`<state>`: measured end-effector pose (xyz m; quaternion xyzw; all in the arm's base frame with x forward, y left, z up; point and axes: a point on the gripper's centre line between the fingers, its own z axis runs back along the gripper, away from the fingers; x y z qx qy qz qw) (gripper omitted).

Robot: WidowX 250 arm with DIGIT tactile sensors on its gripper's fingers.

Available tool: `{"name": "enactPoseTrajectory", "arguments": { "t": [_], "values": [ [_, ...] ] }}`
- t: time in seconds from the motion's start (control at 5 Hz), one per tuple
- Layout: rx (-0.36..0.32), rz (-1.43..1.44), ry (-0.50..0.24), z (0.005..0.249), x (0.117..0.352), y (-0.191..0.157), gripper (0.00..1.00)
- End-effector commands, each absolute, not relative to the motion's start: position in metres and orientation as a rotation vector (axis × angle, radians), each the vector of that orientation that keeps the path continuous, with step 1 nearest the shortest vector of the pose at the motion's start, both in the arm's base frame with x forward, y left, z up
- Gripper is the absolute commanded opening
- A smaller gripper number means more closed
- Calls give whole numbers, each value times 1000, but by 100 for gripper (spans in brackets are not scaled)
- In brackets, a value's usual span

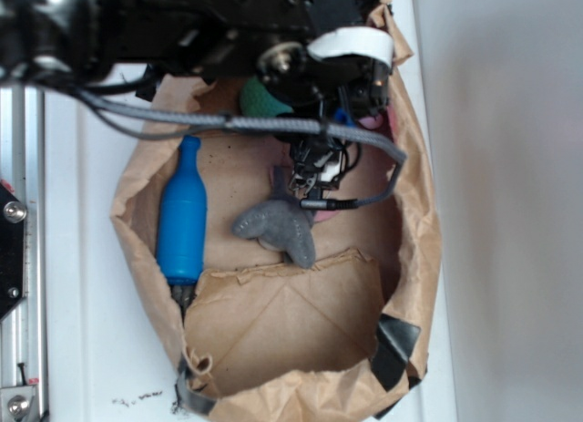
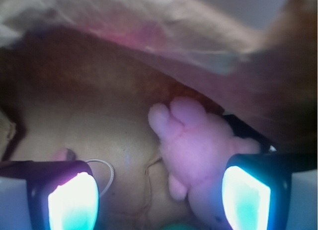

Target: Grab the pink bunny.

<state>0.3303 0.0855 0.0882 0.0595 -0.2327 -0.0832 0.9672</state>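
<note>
Hiding most of the pink bunny [image 2: 196, 140] from outside, the arm [image 1: 228, 25] leaves jaws released.

from above, we look almost straight down into a paper bag [image 1: 412, 258] on a white table [image 1: 82, 221], the arm [image 1: 182, 25] cutting across the top of the exterior view. the bag fills most of that frame, at middling range. the wrist view sits low behind the gripper [image 2: 159, 195], facing forward between its two glowing fingers [image 2: 73, 202] along the bag floor [image 2: 109, 125] toward the far bag wall, very close and soft in focus. we see the bag interior in both views; the bunny [image 2: 196, 140] is large at the wrist, and overhead shows only as pink slivers [image 1: 372, 122] beside the arm.
</note>
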Motion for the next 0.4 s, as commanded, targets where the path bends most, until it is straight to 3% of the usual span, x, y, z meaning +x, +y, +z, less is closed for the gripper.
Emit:
{"name": "enactPoseTrajectory", "arguments": {
  "t": [0.0, 0.2],
  "values": [
    [146, -231, -539, 102, 348, 90, 100],
    [41, -306, -489, 106, 353, 94, 100]
  ]
}}
